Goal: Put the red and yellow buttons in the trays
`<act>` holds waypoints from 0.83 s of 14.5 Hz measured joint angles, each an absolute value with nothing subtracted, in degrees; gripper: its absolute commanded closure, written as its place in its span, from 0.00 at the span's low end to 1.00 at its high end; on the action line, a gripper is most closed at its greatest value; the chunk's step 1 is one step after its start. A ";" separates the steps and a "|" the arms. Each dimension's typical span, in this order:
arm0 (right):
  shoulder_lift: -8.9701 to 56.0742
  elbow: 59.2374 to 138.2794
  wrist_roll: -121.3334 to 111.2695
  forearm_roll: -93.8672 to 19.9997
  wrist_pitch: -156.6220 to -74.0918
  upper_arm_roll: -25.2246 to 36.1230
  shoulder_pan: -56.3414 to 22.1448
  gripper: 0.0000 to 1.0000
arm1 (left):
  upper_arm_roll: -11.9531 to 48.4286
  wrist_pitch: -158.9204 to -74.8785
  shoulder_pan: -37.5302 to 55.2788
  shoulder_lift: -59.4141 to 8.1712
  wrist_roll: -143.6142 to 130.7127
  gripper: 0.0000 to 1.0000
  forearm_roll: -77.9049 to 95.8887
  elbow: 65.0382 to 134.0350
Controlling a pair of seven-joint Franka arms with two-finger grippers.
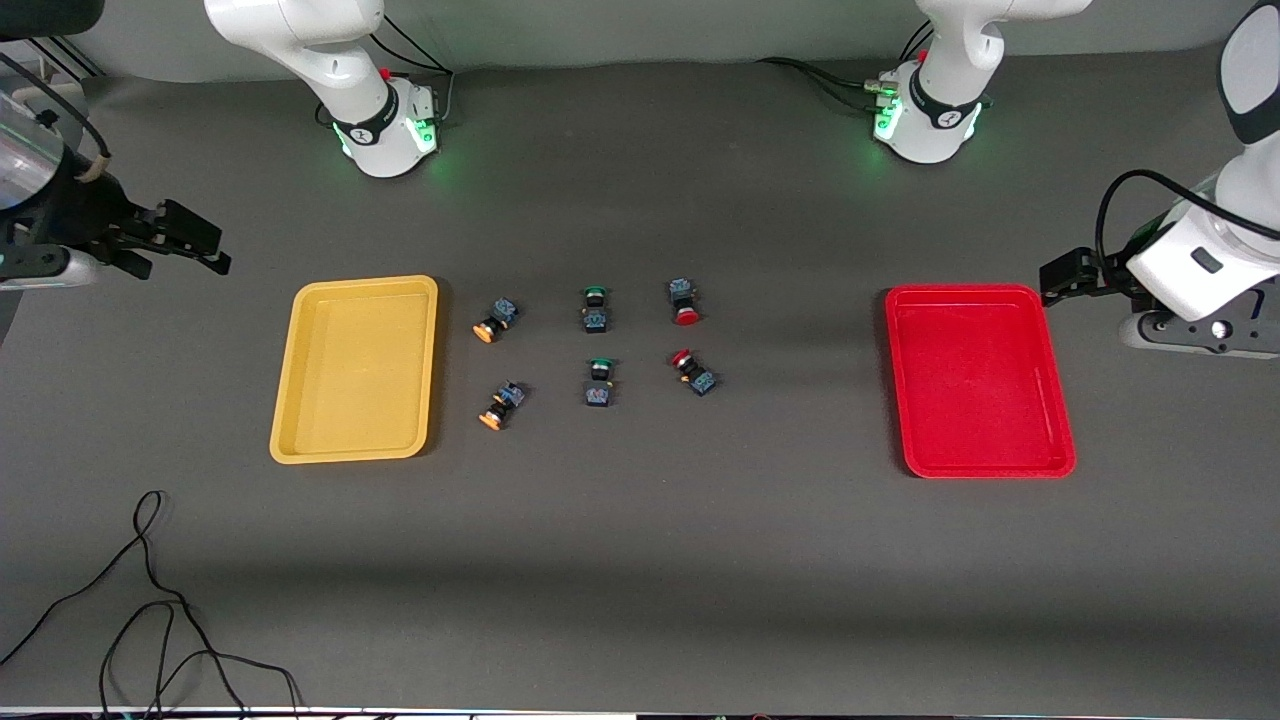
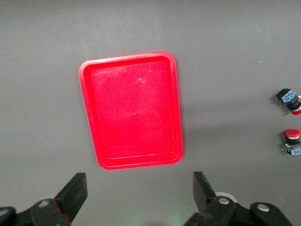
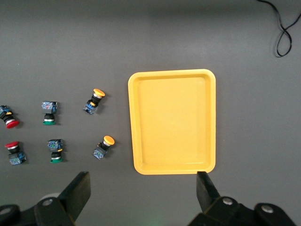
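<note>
The right gripper (image 1: 205,248) hangs over the counter (image 1: 640,560) at the right arm's end, jaws spread wide and holding nothing; the yellow tray (image 1: 285,420) lies about four o'clock from it in the front view, well apart. The left gripper (image 1: 1060,275) hangs at the left arm's end just beside the red tray (image 1: 985,466), at roughly one o'clock from that tray, its jaws likewise wide and empty. Both arms are moving.

Between the trays six buttons lie in two rows of three. The two yellow buttons (image 1: 496,317) (image 1: 501,405) lie beside the yellow tray, at about three o'clock from it. The two red buttons (image 1: 684,301) (image 1: 693,371) lie toward the red tray, at about nine o'clock from it, with a clear gap. The two green buttons (image 1: 595,308) (image 1: 599,382) sit between them. Neither tray holds anything.

In the left wrist view only the red buttons show, at the frame's edge, one partly cut off. The left gripper's fingers (image 2: 75,193) are cut off by that view's edge. A black cable (image 1: 150,600) trails off the counter's near corner.
</note>
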State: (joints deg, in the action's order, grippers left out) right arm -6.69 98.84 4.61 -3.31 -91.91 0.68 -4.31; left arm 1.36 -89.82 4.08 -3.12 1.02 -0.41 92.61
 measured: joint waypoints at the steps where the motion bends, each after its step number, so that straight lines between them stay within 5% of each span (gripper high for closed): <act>1: -6.50 98.84 6.06 -3.31 -91.90 0.44 -4.92 0.00 | 1.36 -89.82 4.17 -3.13 1.02 0.00 -0.41 92.62; 7: -3.65 99.17 22.82 -3.31 -92.34 -7.84 -6.22 0.00 | 3.12 -90.91 4.41 -3.21 -2.02 0.00 0.97 94.86; 12: -2.24 105.88 36.23 -3.31 -99.85 -14.31 -6.45 0.00 | 16.79 -101.28 5.51 -3.48 -23.10 0.00 1.53 102.87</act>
